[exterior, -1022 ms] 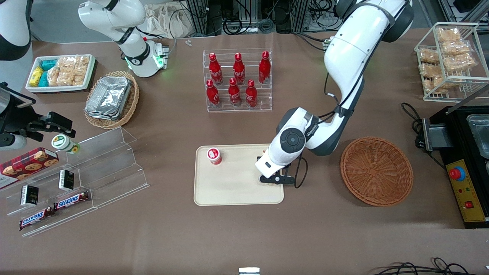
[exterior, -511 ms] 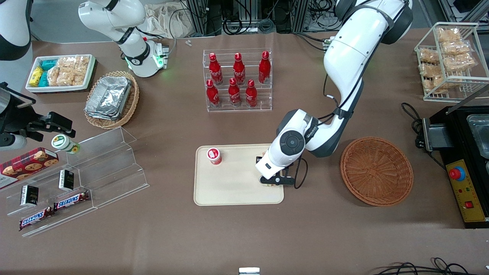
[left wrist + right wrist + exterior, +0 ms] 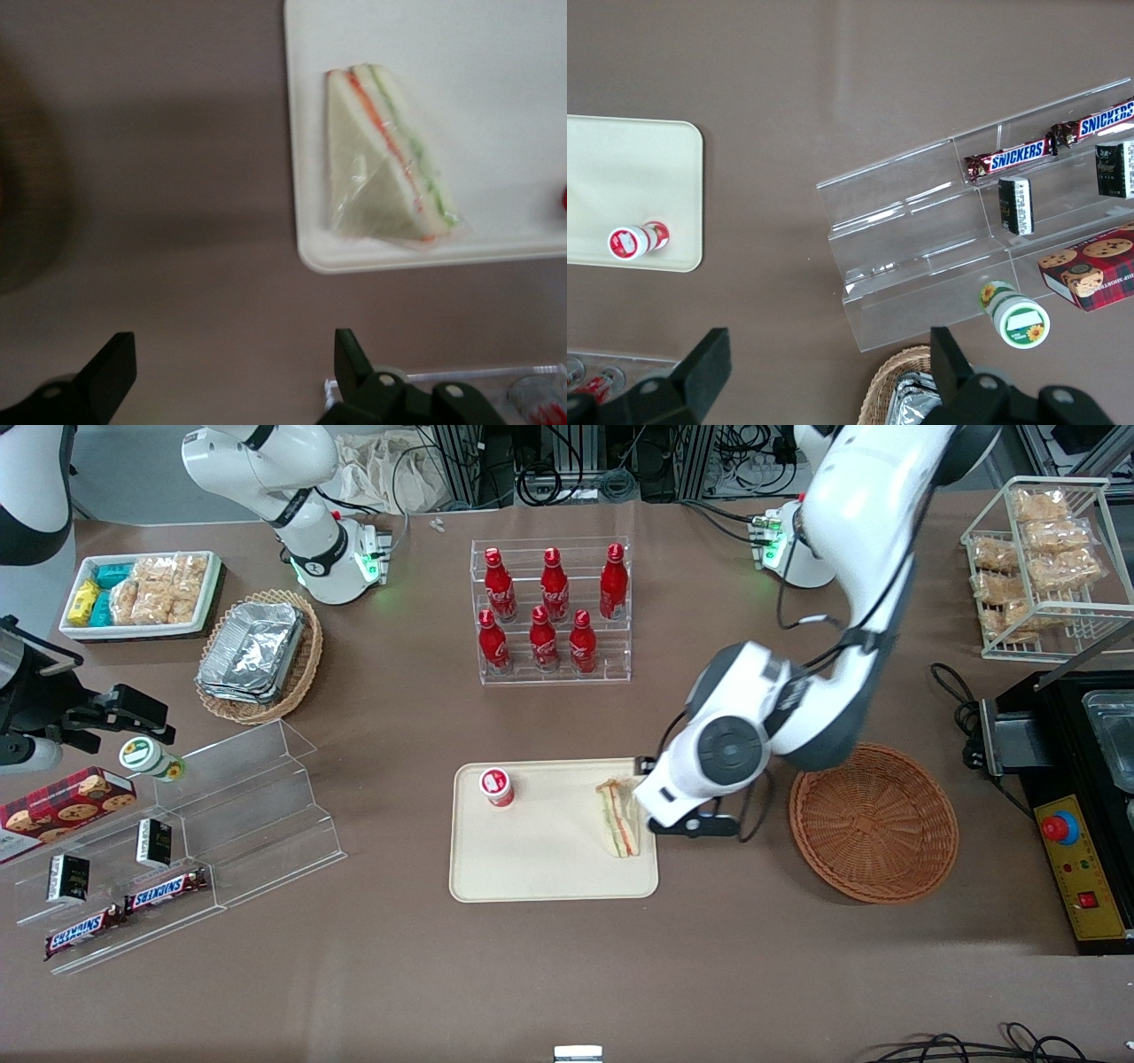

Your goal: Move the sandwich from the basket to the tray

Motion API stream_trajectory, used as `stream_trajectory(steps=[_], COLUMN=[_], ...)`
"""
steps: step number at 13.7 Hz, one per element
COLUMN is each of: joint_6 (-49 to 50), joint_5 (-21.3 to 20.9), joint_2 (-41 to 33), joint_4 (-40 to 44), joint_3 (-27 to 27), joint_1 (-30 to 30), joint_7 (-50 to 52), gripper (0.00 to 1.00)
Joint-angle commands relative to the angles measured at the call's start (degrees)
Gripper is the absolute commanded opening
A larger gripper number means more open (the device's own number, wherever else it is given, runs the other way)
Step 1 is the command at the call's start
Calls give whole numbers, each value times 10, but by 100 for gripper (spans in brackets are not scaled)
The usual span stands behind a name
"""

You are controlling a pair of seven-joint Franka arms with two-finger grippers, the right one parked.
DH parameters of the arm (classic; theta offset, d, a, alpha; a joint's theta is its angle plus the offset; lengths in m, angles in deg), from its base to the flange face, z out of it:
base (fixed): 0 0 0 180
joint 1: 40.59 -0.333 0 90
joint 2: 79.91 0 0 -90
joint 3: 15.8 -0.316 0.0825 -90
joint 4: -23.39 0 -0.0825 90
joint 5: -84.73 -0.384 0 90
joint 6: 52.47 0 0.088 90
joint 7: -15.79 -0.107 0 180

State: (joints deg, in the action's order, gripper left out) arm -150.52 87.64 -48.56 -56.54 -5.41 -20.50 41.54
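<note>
The sandwich point(image 3: 618, 817) point(image 3: 383, 164), a wrapped white wedge with orange-red and green layers, lies on the cream tray point(image 3: 532, 868) point(image 3: 496, 53) at the tray's end nearest the basket. The reddish-brown wicker basket point(image 3: 873, 824) stands empty beside the tray, toward the working arm's end. My left gripper point(image 3: 691, 822) point(image 3: 232, 372) hangs above the table between tray and basket, just off the tray's rim. It is open, its black fingers point(image 3: 354, 359) wide apart with only brown tabletop between them. Nothing touches the sandwich.
A small red-and-white bottle point(image 3: 497, 786) stands on the tray's other end. A clear rack of red cola bottles point(image 3: 551, 611) sits farther from the front camera than the tray. A black control box with a red button point(image 3: 1076, 850) lies past the basket.
The gripper stood low over the tray's end, covering the sandwich. It has since let go, risen and shifted toward the basket, leaving the sandwich lying uncovered on the tray.
</note>
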Motion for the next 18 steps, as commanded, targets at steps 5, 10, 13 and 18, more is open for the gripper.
stream_trajectory(steps=[5,10,13,18], joint_6=[122,145,148,150], joint_5=[5,3,-46,-80], joint_2=[-151,-221,-231,-226], joint_4=[-14,-15,-14,-1], joint_3=[-2,-4,-5,-3], joint_1=[-118,-213,-229,-230], joint_7=[-158,-250,-223,-176], gripper=[99,99,99,99])
